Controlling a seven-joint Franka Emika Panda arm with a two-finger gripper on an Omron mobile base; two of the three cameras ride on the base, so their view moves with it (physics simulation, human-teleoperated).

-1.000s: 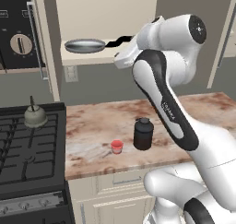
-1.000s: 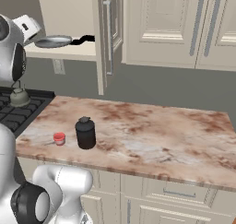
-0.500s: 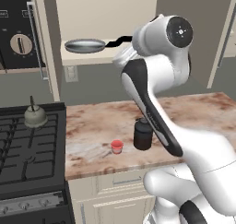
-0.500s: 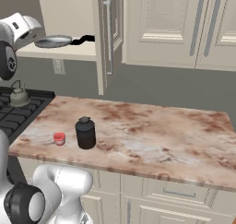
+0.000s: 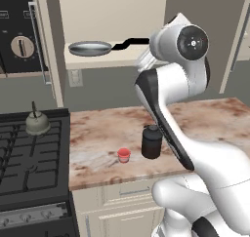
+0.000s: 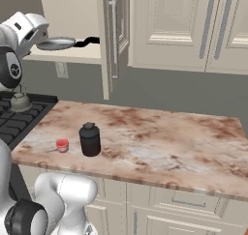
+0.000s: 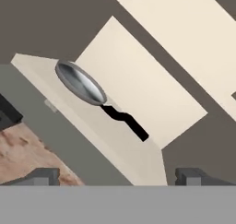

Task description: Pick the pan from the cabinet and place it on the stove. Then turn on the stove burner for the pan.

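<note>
Pan [image 5: 90, 48] sits on the open cabinet [image 5: 122, 16] shelf in the left base view, black handle pointing right toward the white arm's wrist. Arm rises from lower right, elbow folded, upper joint level with the shelf. Stove [image 5: 29, 158] lower left, black grates, silver knob strip along the front edge. Small grey-green kettle [image 5: 36, 123] on the back right grate. Marbled counter [image 5: 205, 119] right of the stove carries a small red cup [image 5: 124, 155] and, just beside it, a black jar [image 5: 152, 142], both near the front edge. Black panel with a round cream dial [image 5: 22, 46] upper left.

Right base view: pan [image 6: 57, 44] on the shelf at upper left, handle pointing right toward the open cabinet door [image 6: 114, 36]. White hand housing close to the pan's left side; fingers not visible here, contact cannot be told. Kettle [image 6: 20, 101] on the stove [image 6: 19, 120] at left edge. Red cup [image 6: 62, 145] and black jar [image 6: 90, 139] on the counter [image 6: 169, 142], close together. Closed cabinet doors with grey bar handles upper right.

Hand view, rolled: pan [image 7: 81, 84] lies on the beige shelf [image 7: 106, 135], handle running down-right, well ahead of the gripper [image 7: 117, 176]. Fingertips [image 7: 44, 176] spread wide at bottom corners, nothing between them, nothing held. Counter corner at lower left.
</note>
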